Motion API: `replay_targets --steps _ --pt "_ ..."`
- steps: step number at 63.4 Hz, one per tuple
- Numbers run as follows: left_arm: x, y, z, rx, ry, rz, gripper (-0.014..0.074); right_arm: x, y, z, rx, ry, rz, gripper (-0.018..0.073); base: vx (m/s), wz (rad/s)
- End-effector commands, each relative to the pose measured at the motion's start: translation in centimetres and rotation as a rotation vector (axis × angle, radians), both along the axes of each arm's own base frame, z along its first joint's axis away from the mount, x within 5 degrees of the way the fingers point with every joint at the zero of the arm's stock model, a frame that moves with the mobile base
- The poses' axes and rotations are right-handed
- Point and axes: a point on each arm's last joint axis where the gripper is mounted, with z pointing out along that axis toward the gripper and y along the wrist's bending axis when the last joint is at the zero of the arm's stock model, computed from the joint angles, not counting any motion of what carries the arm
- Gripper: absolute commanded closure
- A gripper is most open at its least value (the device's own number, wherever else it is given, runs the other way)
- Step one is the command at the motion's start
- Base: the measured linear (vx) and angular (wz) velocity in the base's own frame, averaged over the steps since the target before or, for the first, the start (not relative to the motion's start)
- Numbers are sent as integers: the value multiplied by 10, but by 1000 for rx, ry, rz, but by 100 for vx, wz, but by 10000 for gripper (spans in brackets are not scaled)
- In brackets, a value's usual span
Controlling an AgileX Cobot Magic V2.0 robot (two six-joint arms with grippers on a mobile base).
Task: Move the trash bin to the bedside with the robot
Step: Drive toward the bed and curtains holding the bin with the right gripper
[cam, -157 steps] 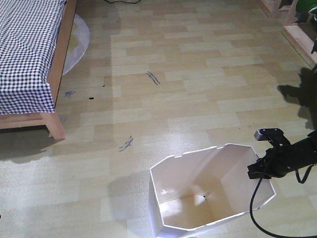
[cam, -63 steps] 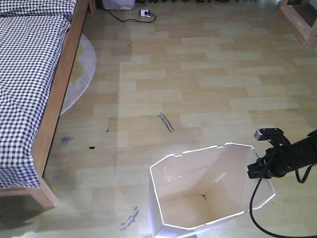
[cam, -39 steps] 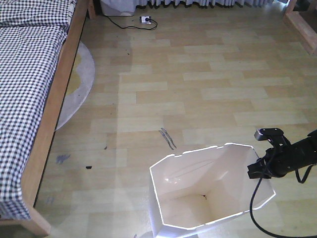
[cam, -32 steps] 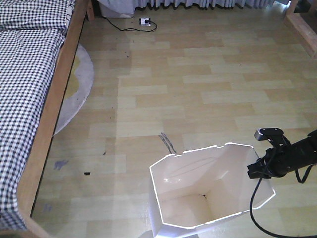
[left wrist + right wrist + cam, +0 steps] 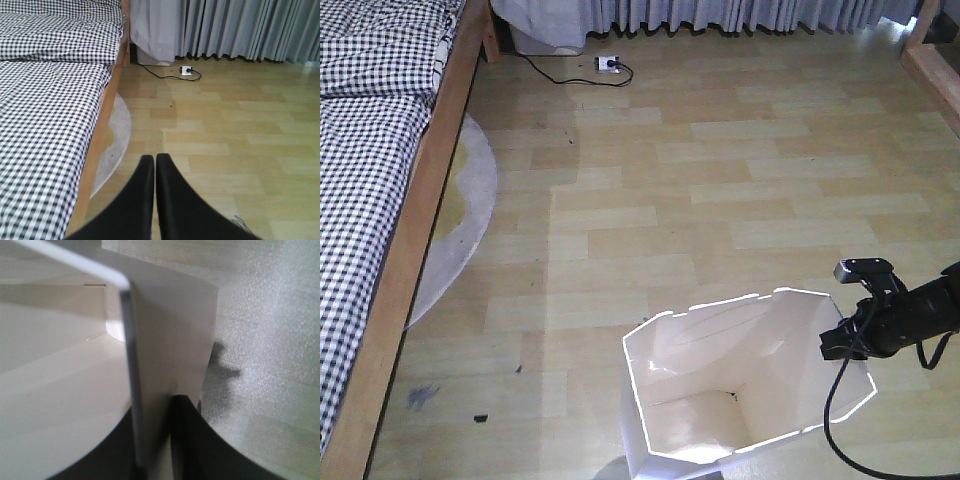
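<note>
The trash bin [image 5: 720,345] is tall, white and thin-walled, with an angular rim whose bright edge has small notches on the far side. Its walls taper down to a pale base that carries a small dark speck. It is held off the floor at the lower middle of the front view, well apart from the bed [image 5: 365,150].

The right gripper [image 5: 842,342] pinches the bin's right-hand wall at the rim. In the right wrist view the wall [image 5: 165,330] runs down between its two dark fingers [image 5: 187,440], one inside and one outside. A black cable [image 5: 832,425] loops down from that arm beside the bin. The left gripper [image 5: 154,161] holds nothing, its two black fingers pressed flat together.

The bed, with black-and-white checked bedding and a light-brown wooden frame [image 5: 415,230], fills the left side. A round grey rug [image 5: 465,225] lies partly under it, between the frame and the open floor. A white power strip [image 5: 609,65] with a black cord sits near the far wall, below grey curtains [image 5: 240,25].

The floor [image 5: 740,170] is pale wood-look planking, with a few dark marks [image 5: 420,397] near the bed frame.
</note>
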Motion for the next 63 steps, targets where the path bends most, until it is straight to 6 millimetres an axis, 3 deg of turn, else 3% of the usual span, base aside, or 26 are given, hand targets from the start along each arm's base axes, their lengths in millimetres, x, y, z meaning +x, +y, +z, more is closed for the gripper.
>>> replay_targets --steps 1,63 --pt "1 0 5 4 -77 -4 603 8 9 31 157 -44 -12 564 35 0" --pt "1 0 5 4 -77 -4 603 8 9 31 158 -44 -12 564 30 0"
